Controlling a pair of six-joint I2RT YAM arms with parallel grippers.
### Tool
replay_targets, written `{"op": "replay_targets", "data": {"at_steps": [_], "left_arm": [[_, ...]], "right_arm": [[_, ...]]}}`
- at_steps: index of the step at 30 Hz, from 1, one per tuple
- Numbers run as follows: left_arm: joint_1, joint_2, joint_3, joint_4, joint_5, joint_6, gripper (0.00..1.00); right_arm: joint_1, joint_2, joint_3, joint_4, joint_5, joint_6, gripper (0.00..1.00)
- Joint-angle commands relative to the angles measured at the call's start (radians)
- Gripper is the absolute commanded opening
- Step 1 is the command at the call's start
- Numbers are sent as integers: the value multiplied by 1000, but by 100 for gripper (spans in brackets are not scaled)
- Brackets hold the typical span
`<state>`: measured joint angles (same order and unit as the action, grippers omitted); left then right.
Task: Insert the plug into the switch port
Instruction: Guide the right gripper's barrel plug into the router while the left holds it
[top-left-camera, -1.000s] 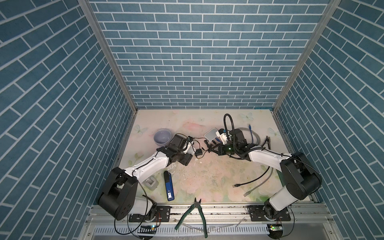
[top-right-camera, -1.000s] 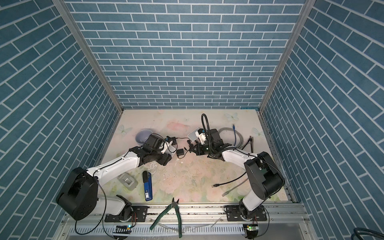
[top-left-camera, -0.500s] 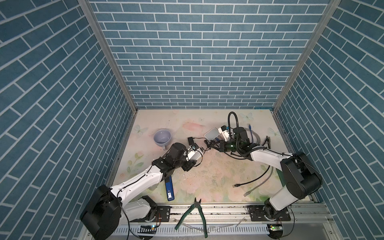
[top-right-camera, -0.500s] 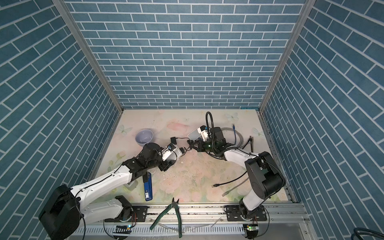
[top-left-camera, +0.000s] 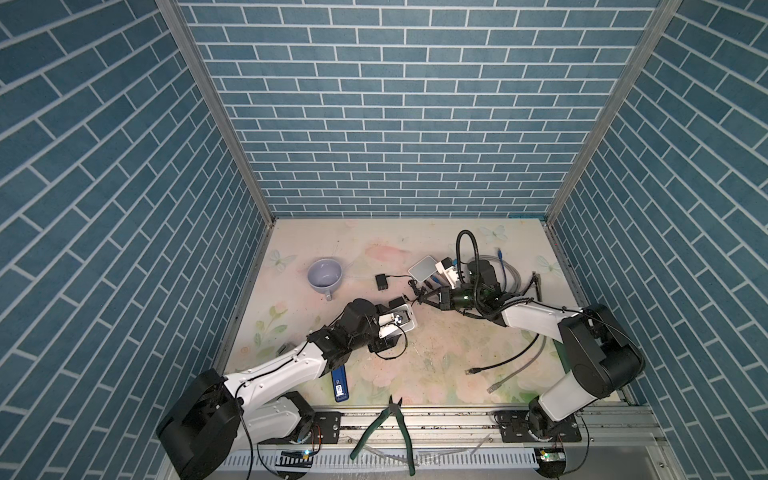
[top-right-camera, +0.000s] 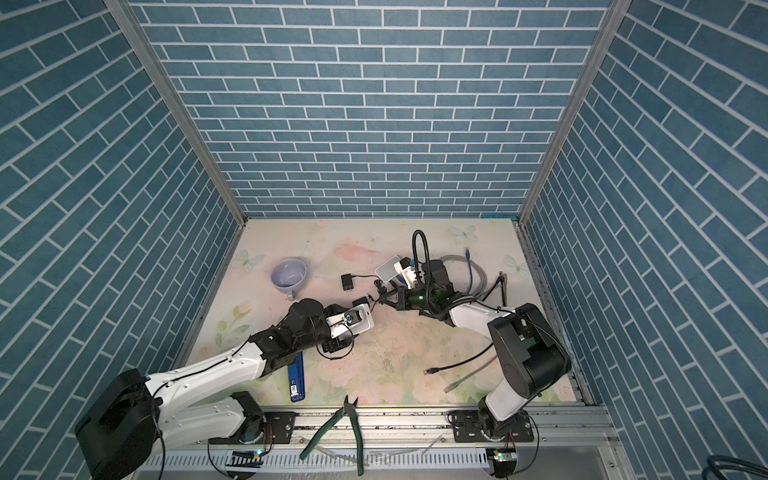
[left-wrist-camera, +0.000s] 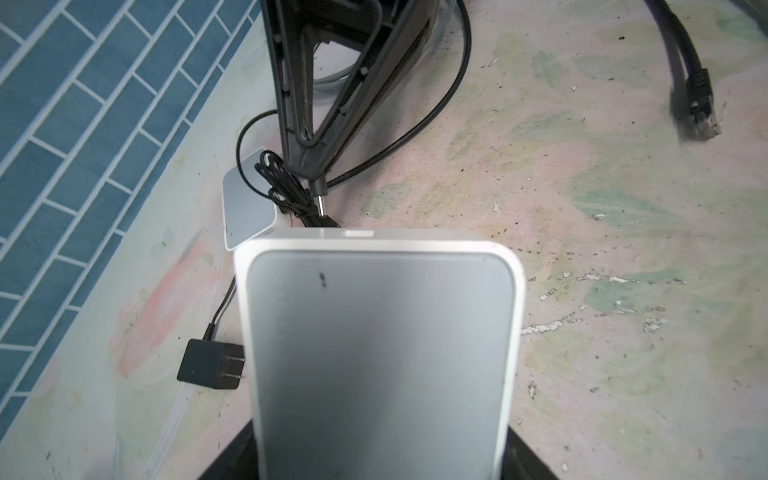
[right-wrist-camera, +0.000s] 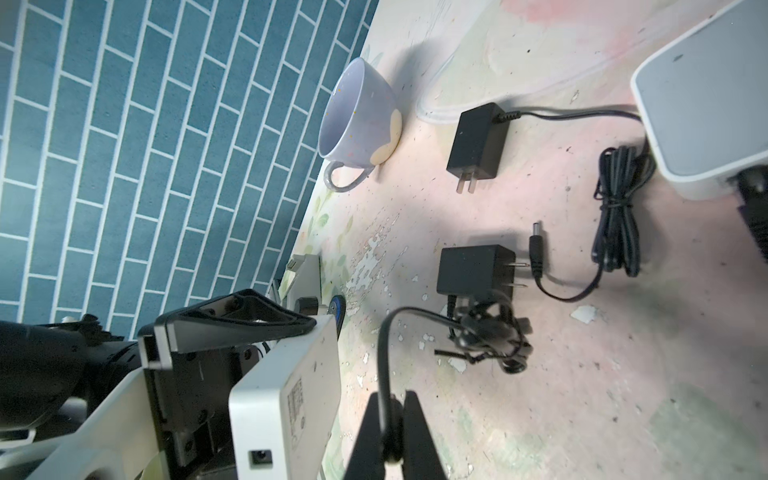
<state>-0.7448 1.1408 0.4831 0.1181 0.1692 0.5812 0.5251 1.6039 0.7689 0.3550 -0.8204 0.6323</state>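
The plug, a short black barrel with a bare metal tip, is pinched in your right gripper, its slim black fingers closed tight on it. Its thin black cord trails away behind. The tip points at one short edge of the switch, just beside it. The switch is a smooth, round-cornered white plastic box with a matte grey top. Your left gripper holds it clamped and lifted off the table. Its small round port sits in a white side wall, unfilled. Beneath is the scuffed floral table, with a boxy black wall adapter nearby.
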Motion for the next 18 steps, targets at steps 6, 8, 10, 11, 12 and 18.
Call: {"op": "replay_targets", "data": {"at_steps": [6,8,10,11,12,18], "left_arm": [[-2,34,2,22,10,95,51],[-2,43,9,21,6,89,51],[-2,52,16,23,-2,85,51],[-2,56,20,23,-6,80,51],[-2,59,24,25,-9,77,51],[-2,80,41,53,-29,35,52]], "right_arm": [[-10,-48,-43,102,-91,46,5],[-11,-55,-46,113,-105,47,5],[-10,-59,-54,129,-122,52,5],[-10,-60,-60,144,-130,57,5],[-10,-61,-67,162,-142,62,5],[-9,-50,-95,201,-192,78,5]]}}
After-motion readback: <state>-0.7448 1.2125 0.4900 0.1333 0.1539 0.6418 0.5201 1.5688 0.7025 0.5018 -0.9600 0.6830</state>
